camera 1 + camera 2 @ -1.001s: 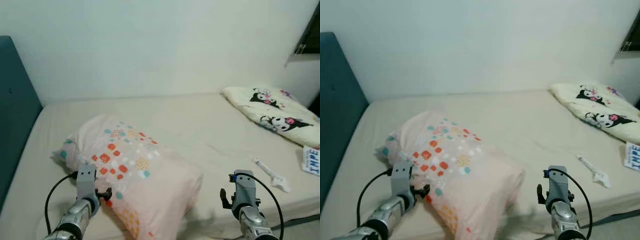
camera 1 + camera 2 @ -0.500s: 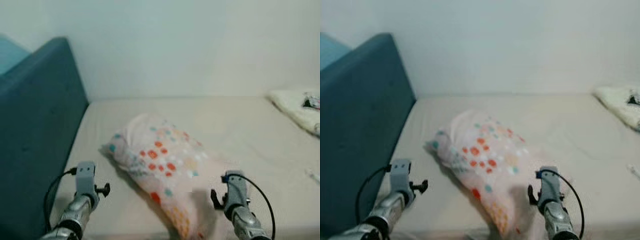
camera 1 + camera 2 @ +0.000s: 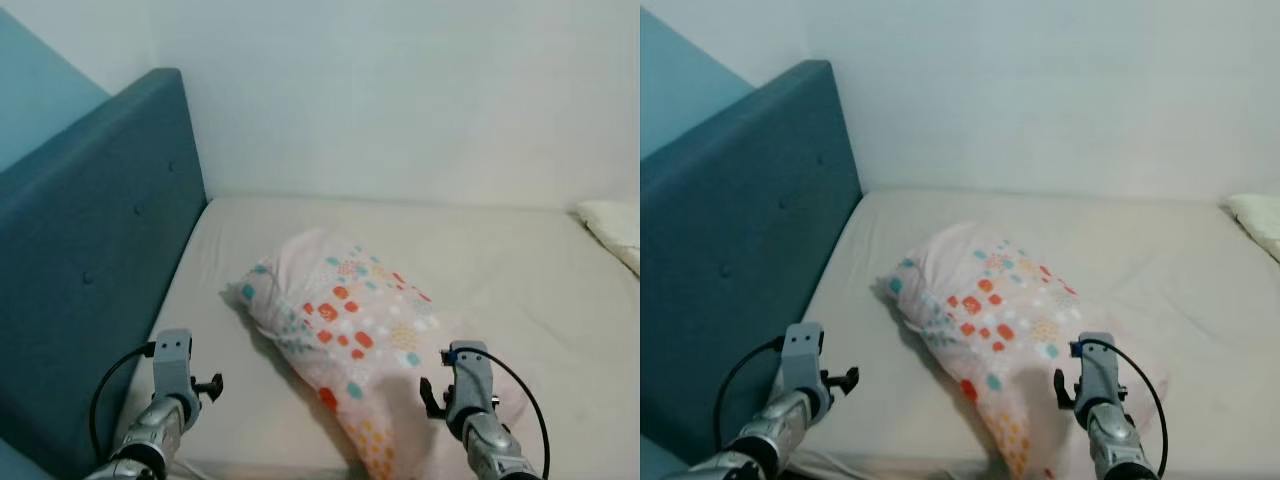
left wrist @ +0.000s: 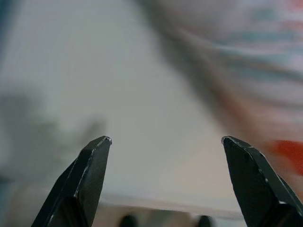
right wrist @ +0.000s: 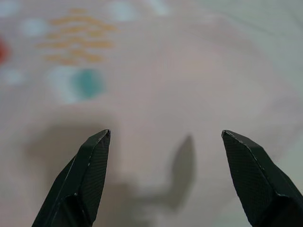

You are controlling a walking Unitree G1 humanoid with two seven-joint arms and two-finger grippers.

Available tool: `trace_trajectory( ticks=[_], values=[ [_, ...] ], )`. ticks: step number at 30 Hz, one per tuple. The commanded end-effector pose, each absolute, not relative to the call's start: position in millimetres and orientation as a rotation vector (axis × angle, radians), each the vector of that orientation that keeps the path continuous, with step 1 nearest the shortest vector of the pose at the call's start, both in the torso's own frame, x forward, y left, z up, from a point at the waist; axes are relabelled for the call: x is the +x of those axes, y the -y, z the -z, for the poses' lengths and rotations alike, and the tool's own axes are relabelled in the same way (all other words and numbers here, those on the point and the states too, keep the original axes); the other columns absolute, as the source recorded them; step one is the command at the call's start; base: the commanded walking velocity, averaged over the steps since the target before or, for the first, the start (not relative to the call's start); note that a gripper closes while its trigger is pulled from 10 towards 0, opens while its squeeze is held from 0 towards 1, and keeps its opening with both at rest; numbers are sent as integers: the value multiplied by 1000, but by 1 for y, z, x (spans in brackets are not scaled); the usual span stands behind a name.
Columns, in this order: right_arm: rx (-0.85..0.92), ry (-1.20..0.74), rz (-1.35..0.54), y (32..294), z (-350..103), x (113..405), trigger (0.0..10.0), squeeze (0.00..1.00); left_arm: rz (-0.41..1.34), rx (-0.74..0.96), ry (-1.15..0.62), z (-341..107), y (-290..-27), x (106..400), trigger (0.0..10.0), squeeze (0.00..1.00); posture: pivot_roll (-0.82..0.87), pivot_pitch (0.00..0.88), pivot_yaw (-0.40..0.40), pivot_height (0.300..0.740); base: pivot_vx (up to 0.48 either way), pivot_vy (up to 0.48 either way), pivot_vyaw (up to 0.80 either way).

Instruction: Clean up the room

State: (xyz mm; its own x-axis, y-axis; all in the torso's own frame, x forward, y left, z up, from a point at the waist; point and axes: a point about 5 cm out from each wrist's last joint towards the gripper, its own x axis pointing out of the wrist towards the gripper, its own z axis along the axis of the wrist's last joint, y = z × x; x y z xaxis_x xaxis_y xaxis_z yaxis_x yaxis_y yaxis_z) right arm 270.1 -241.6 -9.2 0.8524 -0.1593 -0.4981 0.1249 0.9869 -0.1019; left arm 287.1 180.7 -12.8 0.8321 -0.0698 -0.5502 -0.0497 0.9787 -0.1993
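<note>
One beige-sheeted bed (image 3: 520,290) spans my view, with one padded teal headboard (image 3: 90,270) along its left edge and a plain white wall (image 3: 400,90) at the far edge. One soft pink pillow with red, teal and orange dots (image 3: 350,335) lies skewed across the middle, one end reaching the near edge and the other pointing toward the far left corner. A sliver of a second, cream pillow (image 3: 1260,222) shows at the right edge. Two grippers: my left gripper (image 4: 163,179) hovers over bare sheet near the near-left corner, fingers spread wide, holding nothing. My right gripper (image 5: 163,182) hangs just above the pillow's near end, fingers (image 5: 94,175) apart, also empty.

I judge the pillow light, squashy and floppy, and the fabric a bit slippery. I'd pinch deep into a corner or seam at each end, since a one-handed grip will likely let it droop.
</note>
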Motion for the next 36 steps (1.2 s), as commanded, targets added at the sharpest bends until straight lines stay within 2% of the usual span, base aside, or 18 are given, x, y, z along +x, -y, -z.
trace_trajectory(
  ticks=[1,6,11,15,20,22,25,28,31,36],
  values=[
    [-56,-503,156,241,5,274,10000,0,57,-270,-544,2,-174,298,10000,0,-75,0,-2,727,0,0,0],
    [-43,-463,144,238,-3,283,10000,0,119,-375,-475,-14,-161,313,10000,0,-77,0,0,727,0,0,0],
    [-38,-439,130,235,-8,288,10000,0,148,-402,-460,-20,-154,320,10000,0,-82,0,2,727,0,0,0],
    [-50,-455,129,235,-8,290,10000,0,165,-416,-462,-22,-148,321,10000,0,-82,0,2,727,0,0,0],
    [-50,-447,161,240,-12,293,10000,0,217,-518,-494,-19,-136,319,10000,0,-92,0,6,712,0,0,0],
    [-45,-422,173,244,-19,297,10000,0,318,-577,-520,-21,-117,318,10000,0,-99,0,7,702,0,0,0],
    [-48,-401,177,247,-24,300,10000,0,427,-564,-537,-23,-99,317,10000,0,-102,0,5,692,0,0,0],
    [-47,-360,180,250,-33,306,10000,0,521,-402,-546,-25,-80,316,10000,0,-109,0,7,672,0,0,0],
    [-48,-352,177,250,-35,307,10000,0,510,-375,-536,-26,-80,317,10000,0,-109,0,7,662,0,0,0],
    [-57,-341,148,247,-36,308,10000,0,359,-316,-494,-30,-98,326,10000,0,-122,0,4,642,0,0,0]
  ],
)
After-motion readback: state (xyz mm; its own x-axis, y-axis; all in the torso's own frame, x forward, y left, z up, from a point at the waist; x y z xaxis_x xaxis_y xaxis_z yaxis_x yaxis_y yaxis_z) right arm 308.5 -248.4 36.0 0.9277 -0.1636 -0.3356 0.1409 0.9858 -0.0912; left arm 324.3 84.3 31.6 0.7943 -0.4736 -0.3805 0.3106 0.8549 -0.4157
